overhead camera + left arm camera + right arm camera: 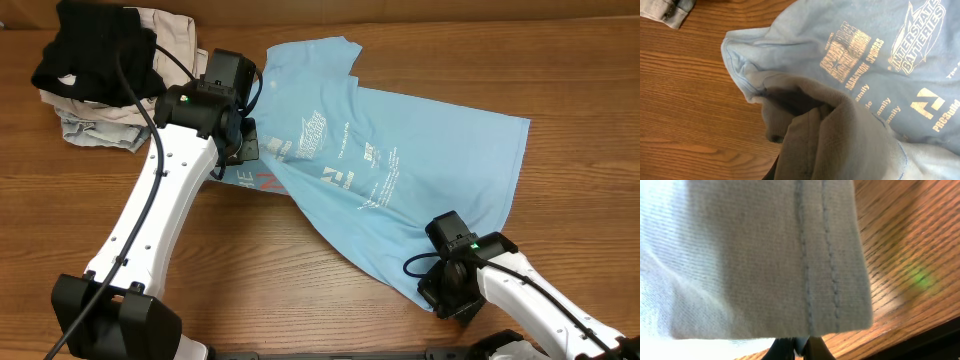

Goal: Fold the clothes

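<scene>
The sky-blue T-shirt (400,170) lies rumpled across the table (300,285). The left gripper (245,143) is at its edge, jaws buried under bunched, shadowed cloth, so I cannot tell their grip. The right gripper (797,351) has its jaws barely in frame, pinching the shirt's stitched hem.

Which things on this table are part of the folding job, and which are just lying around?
Part of the job: light blue T-shirt.
Just lying about: black folded garment; beige garment; pale denim garment.
</scene>
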Controlling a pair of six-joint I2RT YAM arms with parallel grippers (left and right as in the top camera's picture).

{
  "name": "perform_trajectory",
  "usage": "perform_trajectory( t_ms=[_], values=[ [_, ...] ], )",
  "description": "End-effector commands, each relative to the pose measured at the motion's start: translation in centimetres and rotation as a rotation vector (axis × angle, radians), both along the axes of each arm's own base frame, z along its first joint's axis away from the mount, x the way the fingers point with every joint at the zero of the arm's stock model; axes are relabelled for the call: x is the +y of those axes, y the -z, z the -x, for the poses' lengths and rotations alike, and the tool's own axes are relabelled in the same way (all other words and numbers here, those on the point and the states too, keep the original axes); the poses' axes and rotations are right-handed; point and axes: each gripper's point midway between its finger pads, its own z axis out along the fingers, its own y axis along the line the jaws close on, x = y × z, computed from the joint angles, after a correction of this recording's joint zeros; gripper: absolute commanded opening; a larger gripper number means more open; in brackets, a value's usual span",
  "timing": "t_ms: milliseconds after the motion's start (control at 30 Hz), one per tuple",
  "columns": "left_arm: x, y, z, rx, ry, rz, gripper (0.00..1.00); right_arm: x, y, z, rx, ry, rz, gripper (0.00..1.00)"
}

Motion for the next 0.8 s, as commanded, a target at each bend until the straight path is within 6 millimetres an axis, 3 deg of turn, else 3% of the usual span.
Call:
perform_trajectory(
  t_ms=[0, 100, 267, 400, 567, 667, 767],
  values=[
    [0.4, -1.0, -0.6, -0.038, 0.002, -0.015, 0.04, 0.4, 0.0, 0.1, 0.003, -0.005, -0.019, 0.04],
    [0.4, -1.6, -0.9, -0.054, 0.009, -0.013, 0.04, 1.8, -1.5, -1.1, -0.034, -0.055, -0.103, 0.04],
    [0.1, -4.2, -1.7, -0.108, 0.029, -0.003, 0.04, 2.4, -7.7, -5.1, -0.181, -0.115, -0.158, 0.04],
    [0.1, -6.1, -1.8, -0.133, 0.052, -0.006, 0.04, -0.7, -14.8, -7.6, -0.31, -0.121, -0.047, 0.04],
    [0.2, -6.1, -1.4, -0.116, 0.055, -0.011, 0.04, -4.7, -22.2, -9.0, -0.463, -0.092, 0.071, 0.04],
    [0.3, -5.8, -0.8, -0.083, 0.085, -0.029, 0.04, -5.8, -24.4, -8.8, -0.514, -0.085, 0.089, 0.04],
    [0.6, -5.5, 0.0, -0.044, 0.113, -0.05, 0.04, -6.7, -24.6, -7.8, -0.502, -0.064, 0.102, 0.04]
  ],
)
